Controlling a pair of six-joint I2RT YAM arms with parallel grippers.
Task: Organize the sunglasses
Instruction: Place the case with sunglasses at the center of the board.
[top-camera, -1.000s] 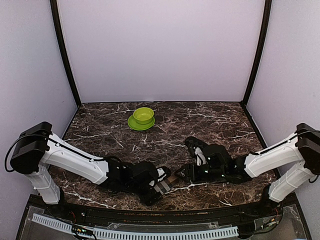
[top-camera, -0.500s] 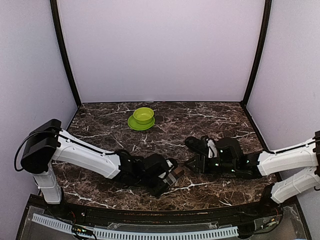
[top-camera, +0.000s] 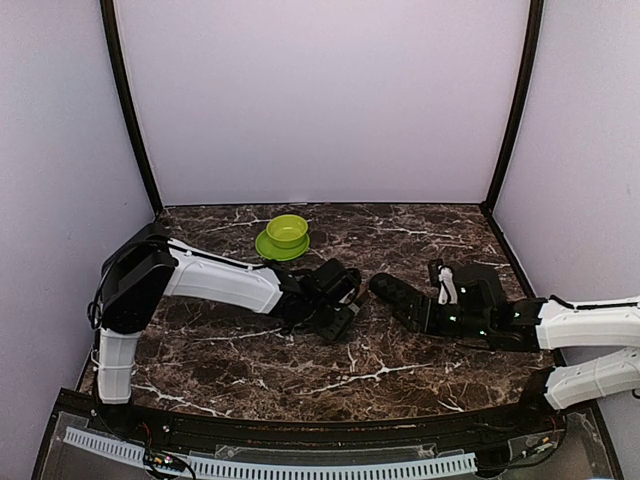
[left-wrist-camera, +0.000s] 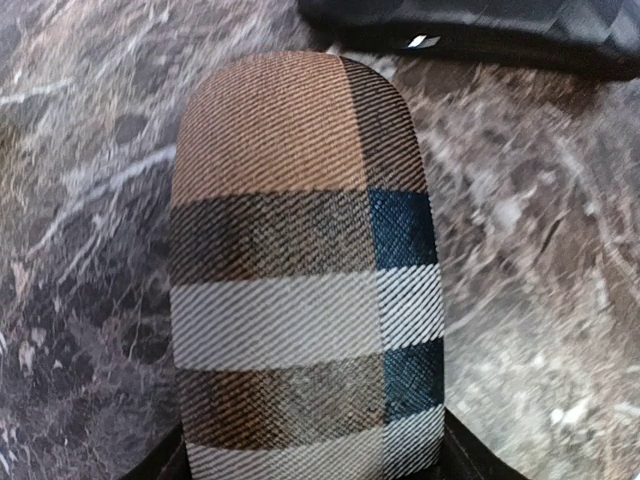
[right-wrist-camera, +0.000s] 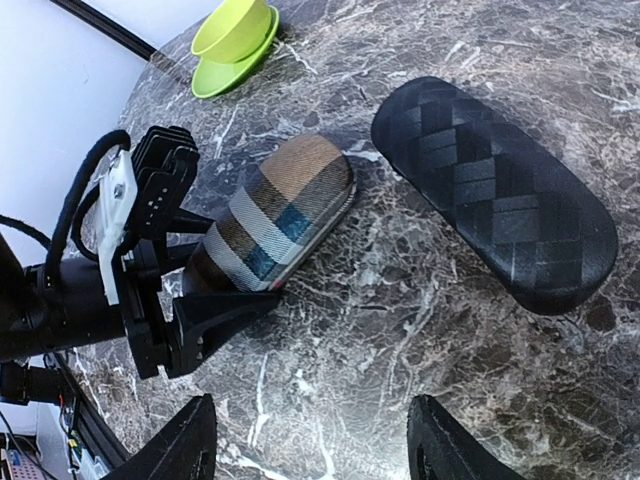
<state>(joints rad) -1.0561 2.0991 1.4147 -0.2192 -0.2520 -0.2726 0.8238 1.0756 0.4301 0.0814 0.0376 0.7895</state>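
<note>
The sunglasses themselves can't be seen from anywhere: only two shut glasses cases show, and nothing tells what lies inside either. In the middle of the dark marble table (top-camera: 220, 350) the left gripper (right-wrist-camera: 215, 275) has its jaws clamped on the near end of a plaid case (right-wrist-camera: 280, 225) banded in tan, brown, white and blue. From above, that case is almost swallowed by the black gripper and hard to pick out. Whether its free end rests on the stone or hangs just over it, I can't tell. Just to its right a black woven case (right-wrist-camera: 495, 195) lies flat and slantwise on the table, the two rounded ends near each other but apart. In the left wrist view only a dark sliver of it shows, cut off at the top edge. The right gripper (right-wrist-camera: 312, 420) hovers at the near-right side of the black case, jaws spread wide with only bare marble between them. At the far middle a lime-green bowl (top-camera: 287, 230) sits on a matching plate (top-camera: 270, 249), close beside the left arm and well away from the right.
</note>
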